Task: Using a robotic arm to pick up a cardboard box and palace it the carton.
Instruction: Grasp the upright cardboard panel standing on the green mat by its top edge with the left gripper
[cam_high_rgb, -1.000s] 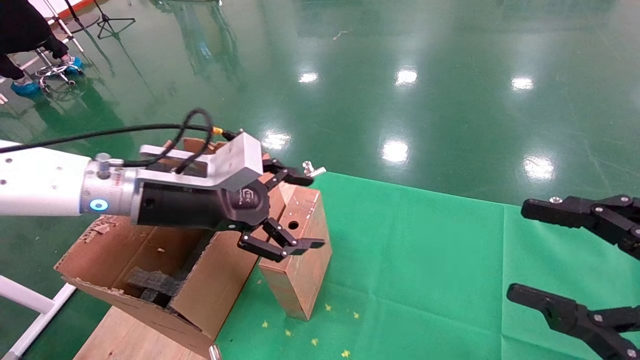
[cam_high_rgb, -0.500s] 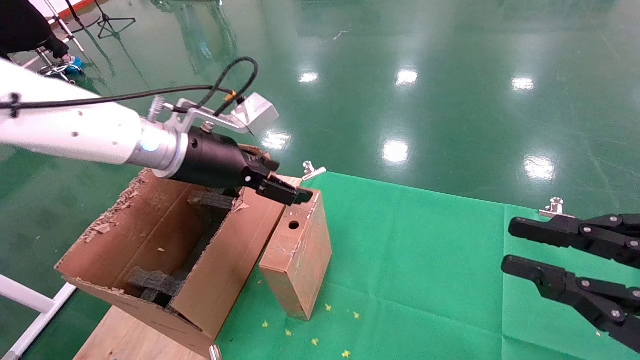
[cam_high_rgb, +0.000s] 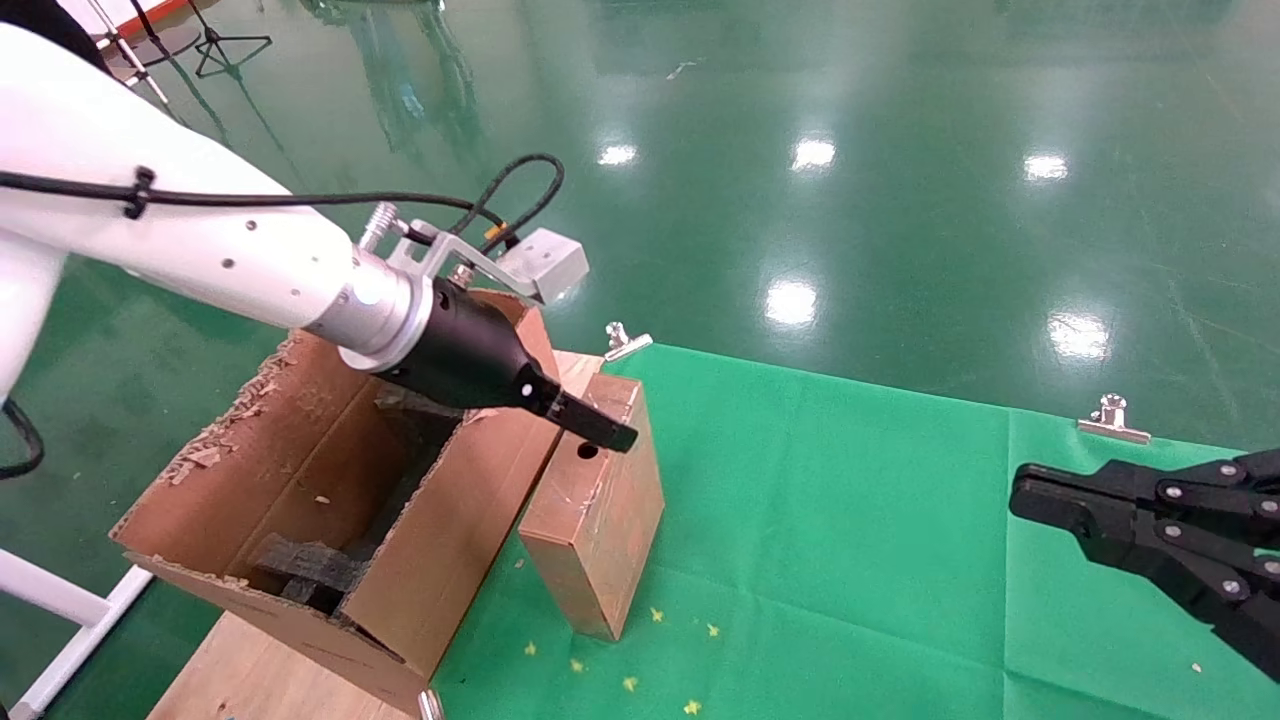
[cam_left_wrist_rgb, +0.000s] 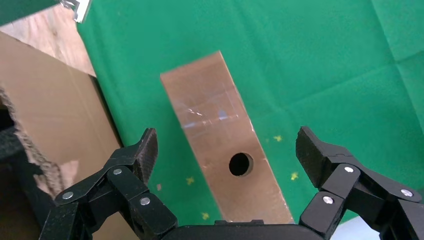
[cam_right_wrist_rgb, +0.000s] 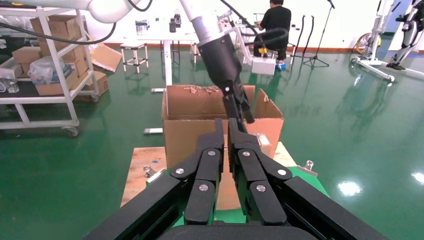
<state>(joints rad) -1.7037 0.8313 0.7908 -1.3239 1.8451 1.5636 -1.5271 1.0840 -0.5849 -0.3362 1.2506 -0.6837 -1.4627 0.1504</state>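
The small reddish-brown cardboard box (cam_high_rgb: 600, 505) stands on the green cloth (cam_high_rgb: 850, 520), leaning against the carton's side, its round hole (cam_high_rgb: 587, 451) facing up. My left gripper (cam_high_rgb: 605, 432), on the white robotic arm (cam_high_rgb: 200, 245), hovers just above the box's top end. In the left wrist view this gripper (cam_left_wrist_rgb: 227, 150) is open, with the box (cam_left_wrist_rgb: 215, 120) lying between and below the fingers, untouched. The large brown carton (cam_high_rgb: 270, 470) is open beside it, black foam (cam_high_rgb: 305, 565) inside. My right gripper (cam_high_rgb: 1040, 497) is shut and holds nothing at the right edge.
Metal clips (cam_high_rgb: 625, 340) (cam_high_rgb: 1110, 420) pin the cloth's far edge. The carton rests on a wooden board (cam_high_rgb: 250, 670). A white frame bar (cam_high_rgb: 60, 610) runs at lower left. Glossy green floor lies beyond. Shelving (cam_right_wrist_rgb: 55, 65) and a seated person (cam_right_wrist_rgb: 277, 22) are far behind the carton.
My left arm came down and turned, so the open gripper now points down over the box's top end. My right gripper went from wide open to shut and shifted slightly.
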